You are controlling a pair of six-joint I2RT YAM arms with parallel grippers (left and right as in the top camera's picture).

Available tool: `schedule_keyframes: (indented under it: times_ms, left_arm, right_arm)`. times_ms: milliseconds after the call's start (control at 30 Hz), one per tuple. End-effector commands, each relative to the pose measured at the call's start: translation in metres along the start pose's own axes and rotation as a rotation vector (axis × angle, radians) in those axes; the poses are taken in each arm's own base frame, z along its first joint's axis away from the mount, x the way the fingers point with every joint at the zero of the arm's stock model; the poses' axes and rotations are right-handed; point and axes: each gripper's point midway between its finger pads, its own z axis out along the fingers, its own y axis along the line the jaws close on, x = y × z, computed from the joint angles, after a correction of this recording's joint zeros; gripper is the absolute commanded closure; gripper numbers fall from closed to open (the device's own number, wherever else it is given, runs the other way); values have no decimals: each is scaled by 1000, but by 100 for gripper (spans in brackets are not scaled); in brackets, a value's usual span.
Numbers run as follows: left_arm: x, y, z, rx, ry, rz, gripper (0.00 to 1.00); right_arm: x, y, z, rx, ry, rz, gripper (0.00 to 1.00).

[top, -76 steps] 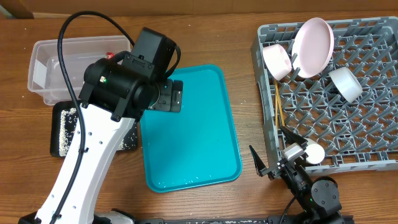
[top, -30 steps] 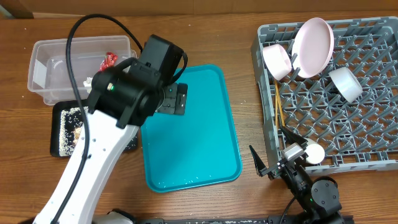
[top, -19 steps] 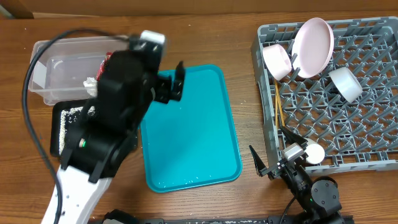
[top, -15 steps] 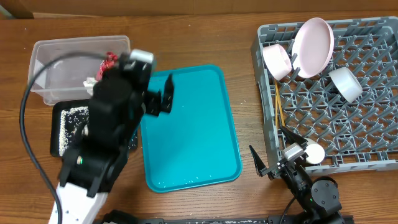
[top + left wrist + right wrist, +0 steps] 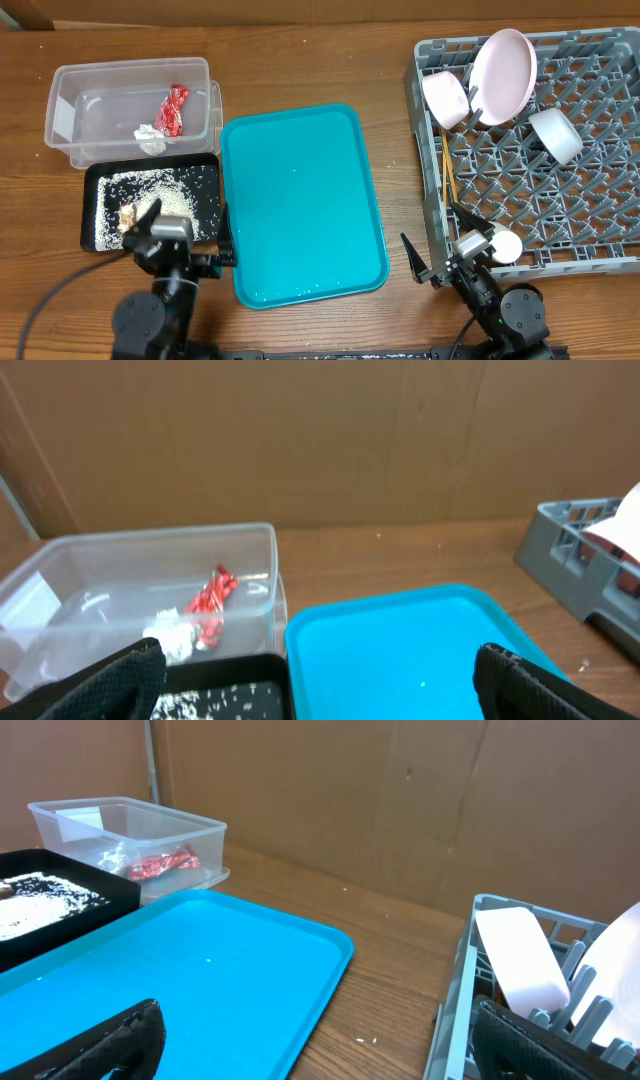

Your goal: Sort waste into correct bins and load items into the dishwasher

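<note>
A red foil wrapper [image 5: 173,108] and a white tissue ball [image 5: 150,138] lie in the clear tub [image 5: 70,95]. Rice scraps with a brownish lump [image 5: 128,212] lie in the black tray [image 5: 205,170]. The grey dish rack [image 5: 600,200] holds the pinkish plate [image 5: 503,62], three white bowls [image 5: 446,98] [image 5: 556,133] and chopsticks [image 5: 447,180]. My left gripper [image 5: 190,262] is open and empty above the front part of the black tray [image 5: 220,695]. My right gripper [image 5: 440,245] is open and empty by the rack's front left corner.
The teal serving tray [image 5: 300,200] lies between the bins and the rack, with a few specks on it. It fills the low middle of both wrist views [image 5: 420,650] [image 5: 180,970]. A brown board wall stands behind the table.
My left arm has drawn back from over the tub and teal tray towards the front edge, uncovering both bins. The right arm has not moved.
</note>
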Motion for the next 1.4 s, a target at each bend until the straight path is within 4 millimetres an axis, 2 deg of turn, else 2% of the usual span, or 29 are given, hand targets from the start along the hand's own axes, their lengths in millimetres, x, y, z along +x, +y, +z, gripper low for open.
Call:
schedule_keyframes:
  times_ms: [0,200,300,400,1367]
  left_arm:
    - [35,-2,1,21,2,-17,0]
    - [86,-12,16,78,33,-40,0]
    - [99,-17,27,106,-3,-51,0]
    - [94,-20,29,120,-50,-56,0]
    - [98,-20,29,120,-38,-55,0]
  right_arm:
    - [2,0,0,0,-4,-1,0]
    - [2,0,0,0,-4,-1,0]
    - [2,0,0,0,-4,-1,0]
    - [2,0,0,0,-4,-1,0]
    - [2,0,0,0,-4,-1,0]
